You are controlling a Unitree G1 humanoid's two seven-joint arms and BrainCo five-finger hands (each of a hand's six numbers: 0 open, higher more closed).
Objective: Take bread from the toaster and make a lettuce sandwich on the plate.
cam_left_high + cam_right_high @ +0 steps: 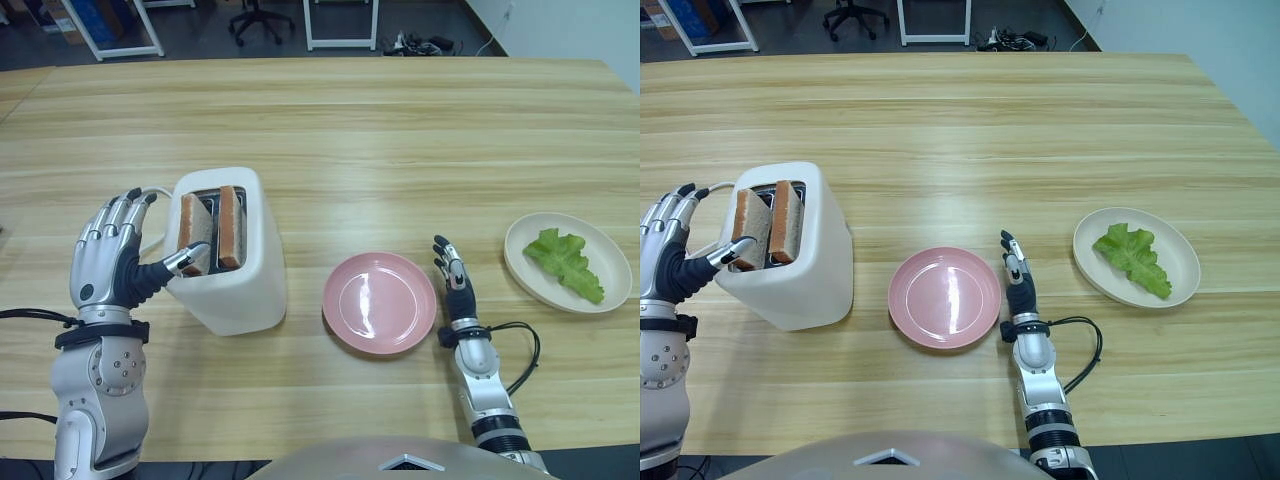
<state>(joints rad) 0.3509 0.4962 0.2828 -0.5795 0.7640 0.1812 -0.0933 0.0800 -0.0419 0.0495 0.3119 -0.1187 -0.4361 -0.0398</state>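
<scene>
Left hand (105,258) just left of toaster (243,285) — fingers spread, thumb tip at a bread slice (193,222). Right hand (456,277) well right of toaster, past pink plate (378,303) — fingers straight, empty.

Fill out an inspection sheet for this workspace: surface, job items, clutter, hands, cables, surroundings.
Surface: wooden table, no spills seen.
Job's things: white toaster with two bread slices upright in its slots; pink plate bare; lettuce on a cream plate at the right.
Clutter: nothing seen.
Hands: left hand beside the toaster, fingers extended, one at the left slice; right hand open, between the two plates.
Cables: white cord left of the toaster; black cable looped at the right wrist.
Surroundings: office chair and white frames on the floor beyond.
</scene>
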